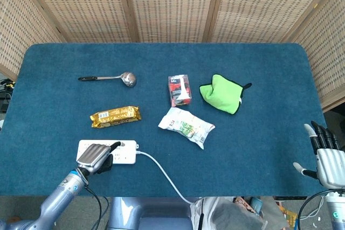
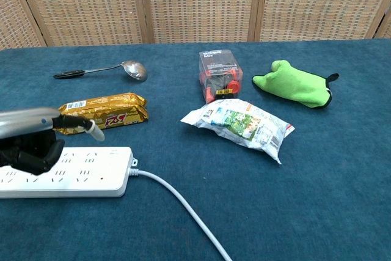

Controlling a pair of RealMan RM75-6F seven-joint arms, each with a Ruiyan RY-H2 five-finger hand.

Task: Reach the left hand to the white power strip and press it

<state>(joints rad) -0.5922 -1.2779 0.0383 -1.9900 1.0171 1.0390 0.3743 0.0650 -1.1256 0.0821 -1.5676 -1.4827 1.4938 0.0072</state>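
Note:
The white power strip (image 1: pixel 127 153) (image 2: pixel 79 173) lies near the table's front left edge, and its white cable (image 1: pixel 161 172) (image 2: pixel 183 210) runs off to the front. My left hand (image 1: pixel 95 156) (image 2: pixel 29 140) hovers over the strip's left half with fingers curled in and the index finger sticking out toward the right. In the chest view it sits raised, with most of the strip's top showing below it; I cannot tell whether the curled fingers touch the strip. My right hand (image 1: pixel 324 155) is at the table's front right corner, fingers spread, holding nothing.
A gold biscuit pack (image 1: pixel 115 116) (image 2: pixel 101 113) lies just behind the strip. Further back are a spoon (image 1: pixel 110 77) (image 2: pixel 104 69), a small red box (image 1: pixel 179 90) (image 2: pixel 220 76), a white snack bag (image 1: pixel 186 126) (image 2: pixel 238 121) and a green cloth (image 1: pixel 222 93) (image 2: pixel 293 84).

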